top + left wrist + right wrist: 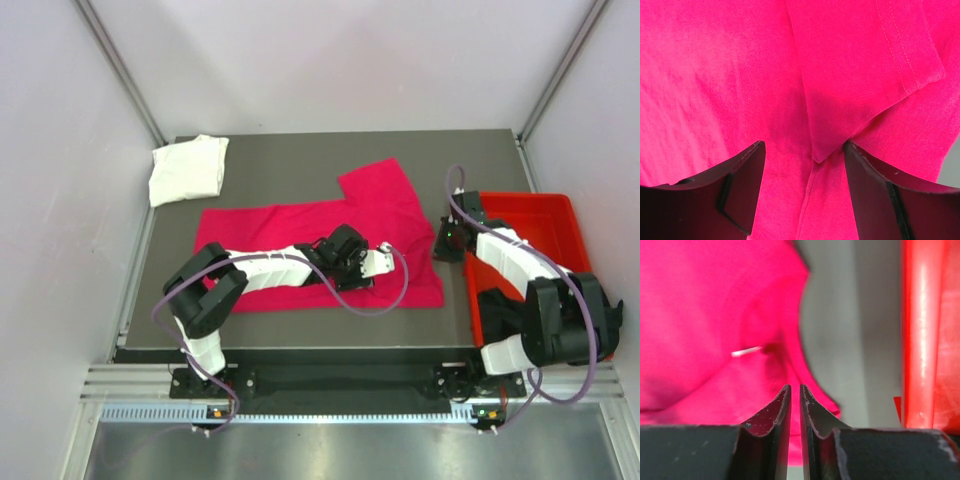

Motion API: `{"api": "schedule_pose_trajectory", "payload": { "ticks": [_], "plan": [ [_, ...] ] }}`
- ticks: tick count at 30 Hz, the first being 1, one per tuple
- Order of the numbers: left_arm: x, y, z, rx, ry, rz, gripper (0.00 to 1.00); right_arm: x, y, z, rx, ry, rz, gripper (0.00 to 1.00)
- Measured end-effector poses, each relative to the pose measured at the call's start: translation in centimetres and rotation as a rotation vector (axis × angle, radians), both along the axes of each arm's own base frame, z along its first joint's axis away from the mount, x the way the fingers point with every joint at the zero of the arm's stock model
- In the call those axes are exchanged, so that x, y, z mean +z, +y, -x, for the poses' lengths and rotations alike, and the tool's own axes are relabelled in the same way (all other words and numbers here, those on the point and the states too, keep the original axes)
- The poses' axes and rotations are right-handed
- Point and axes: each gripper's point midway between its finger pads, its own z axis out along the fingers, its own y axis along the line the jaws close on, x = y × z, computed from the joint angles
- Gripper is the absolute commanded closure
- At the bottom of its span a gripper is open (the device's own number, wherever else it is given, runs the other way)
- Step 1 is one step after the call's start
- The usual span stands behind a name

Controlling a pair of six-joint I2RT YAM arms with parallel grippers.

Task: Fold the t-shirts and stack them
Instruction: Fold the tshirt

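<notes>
Magenta t-shirt point(262, 222) lies under spread left fingers point(742, 172); right fingers point(774, 421) sit pressed together at its edge.

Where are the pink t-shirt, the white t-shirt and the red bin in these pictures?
Pink t-shirt point(300, 222): top external view, on its spread body.
White t-shirt point(187, 168): top external view, middle of the cloth.
Red bin point(540, 222): top external view, on its bare floor.

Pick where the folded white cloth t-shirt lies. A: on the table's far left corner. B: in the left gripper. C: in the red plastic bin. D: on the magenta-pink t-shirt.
A: the top view shows the folded white cloth t-shirt on the far left corner of the dark table, not on the spread magenta-pink cloth t-shirt.
</notes>
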Motion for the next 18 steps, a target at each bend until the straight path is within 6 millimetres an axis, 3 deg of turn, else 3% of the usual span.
{"api": "schedule_pose_trajectory", "payload": {
  "ticks": [5, 14, 18],
  "plan": [
    [0.0, 0.0, 0.0, 0.001, 0.002, 0.000, 0.30, -3.2, 0.1, 1.4, 0.024, 0.088, -0.001, 0.85],
    [0.2, 0.5, 0.4, 0.001, 0.020, -0.025, 0.30, -3.0, 1.5, 0.5, 0.066, 0.045, -0.057, 0.73],
    [0.3, 0.7, 0.3, 0.006, 0.018, -0.035, 0.30, -3.4, 2.2, 0.1, 0.087, 0.041, -0.080, 0.74]
  ]
}}
